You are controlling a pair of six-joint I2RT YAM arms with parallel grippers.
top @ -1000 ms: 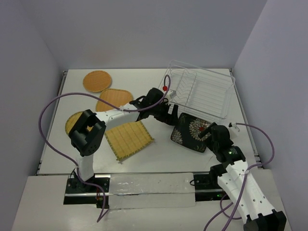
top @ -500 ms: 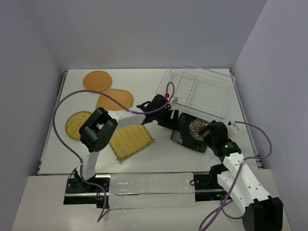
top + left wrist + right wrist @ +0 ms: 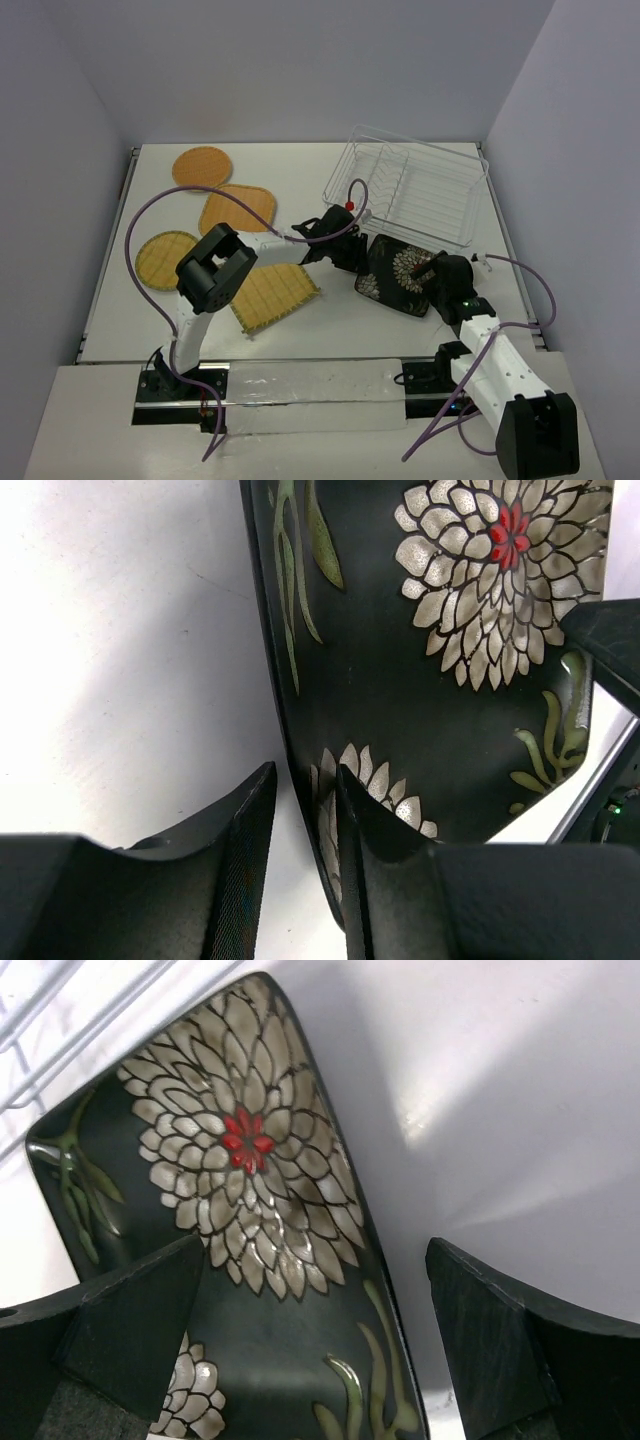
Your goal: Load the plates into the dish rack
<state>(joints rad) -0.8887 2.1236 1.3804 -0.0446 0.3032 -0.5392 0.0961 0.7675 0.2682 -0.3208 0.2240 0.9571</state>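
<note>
On the white worktop (image 3: 300, 165), an orange round plate (image 3: 201, 167) is laid far left, with an orange rounded-square plate (image 3: 238, 208) just nearer. A yellow round plate (image 3: 163, 259) and a yellow woven-look square plate (image 3: 270, 292) are laid nearer still. A wire dish rack (image 3: 415, 190) is set far right, and a black floral square plate (image 3: 400, 272) is seen just near of it.

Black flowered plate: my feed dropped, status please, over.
Left gripper astride rim of black plate, jaws narrow, grip unconfirmed. Right gripper open wide over opposite edge. Plate beside dish rack, not loaded; rack empty.
</note>
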